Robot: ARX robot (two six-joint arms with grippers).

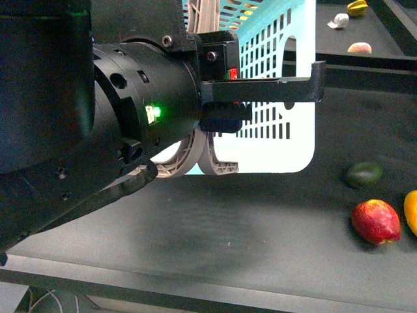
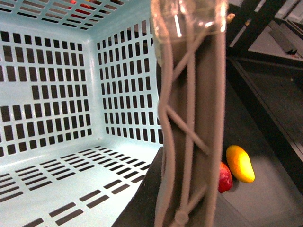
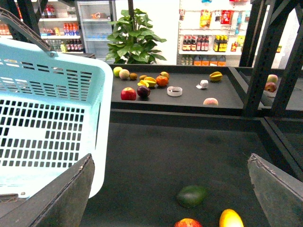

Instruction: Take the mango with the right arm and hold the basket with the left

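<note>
mango point(image 1: 412, 212): cut by right edge | basket point(image 1: 293, 151): half hidden behind left arm point(image 1: 98, 124)

Front view: left arm point(image 1: 98, 117) underexposed, near-black; basket point(image 1: 293, 153) lower wall blown out to white. Left wrist: handle point(image 2: 189, 142) v. close, out of focus. Right wrist: bright, even light, sharp.

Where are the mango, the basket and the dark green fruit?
mango point(image 2: 240, 163): left wrist view, middle of its yellow skin.
basket point(image 3: 57, 61): right wrist view, its upper rim.
dark green fruit point(image 1: 363, 174): front view, middle of it.
</note>
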